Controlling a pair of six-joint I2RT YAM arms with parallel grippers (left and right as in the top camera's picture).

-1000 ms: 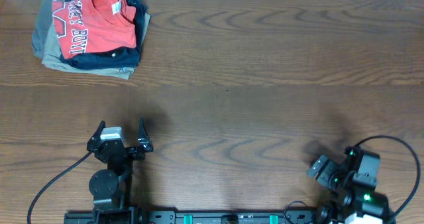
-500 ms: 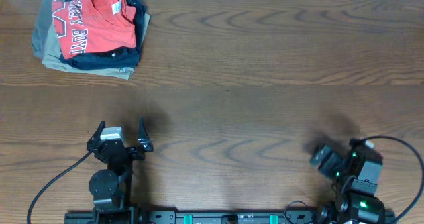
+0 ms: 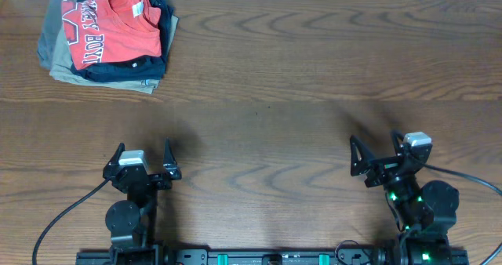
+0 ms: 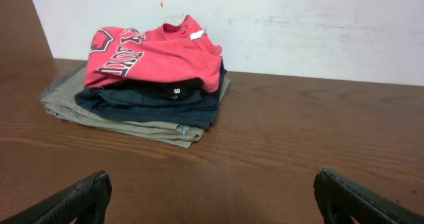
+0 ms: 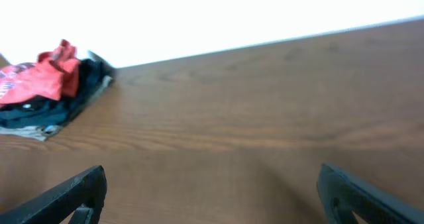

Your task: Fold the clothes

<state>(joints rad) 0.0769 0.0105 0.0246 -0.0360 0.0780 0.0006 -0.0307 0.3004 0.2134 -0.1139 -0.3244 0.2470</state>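
The clothes, a coral-red T-shirt with white lettering, lie folded on top of a stack in the table's far left corner. The shirt sits straight ahead in the left wrist view, and the right wrist view has the shirt small at the far left. My left gripper stands open near the front edge, well short of the stack, and nothing lies between its fingers. My right gripper is open at the front right over bare wood, with the gripper facing the far edge.
Under the red shirt lie dark navy and black folded garments and a khaki one at the bottom. The wooden table ends at a white wall behind the stack. Cables trail from both grippers near the front edge.
The right arm has swung out of its tucked pose at the front right corner, and its open gripper now points toward the far side. The left arm and the stack have not moved.
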